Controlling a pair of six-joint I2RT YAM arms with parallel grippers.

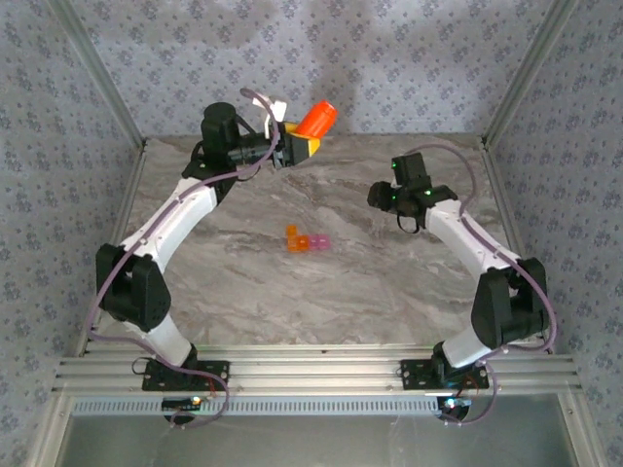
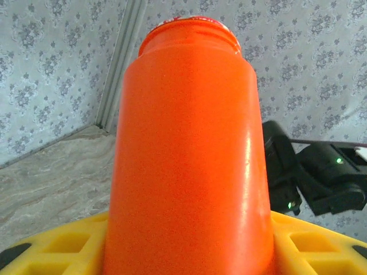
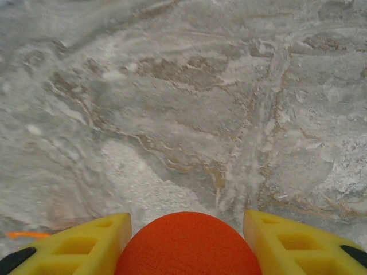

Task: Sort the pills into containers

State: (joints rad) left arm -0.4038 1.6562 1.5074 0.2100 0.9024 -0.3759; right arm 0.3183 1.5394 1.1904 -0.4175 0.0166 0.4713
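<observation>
Overhead, left gripper (image 1: 304, 145) clamps the tilted orange bottle (image 1: 317, 118) near the table's (image 1: 243, 292) far edge, with the containers (image 1: 307, 240) sitting mid-table between the arms, while the right wrist view adds a round orange cap (image 3: 188, 247) pinched in the right gripper (image 3: 186, 222).

Orange bottle (image 1: 316, 119) up off the marble table (image 1: 292, 311), over the middle of its far edge, tilted with the neck up and to the right. Round orange cap (image 3: 186, 246) above bare veined marble, clear of it. Grey floral wallpaper (image 1: 341, 58) all round; metal corner posts (image 1: 97, 68) at the back; ribbed metal rails (image 1: 311, 375) along the near edge.
</observation>
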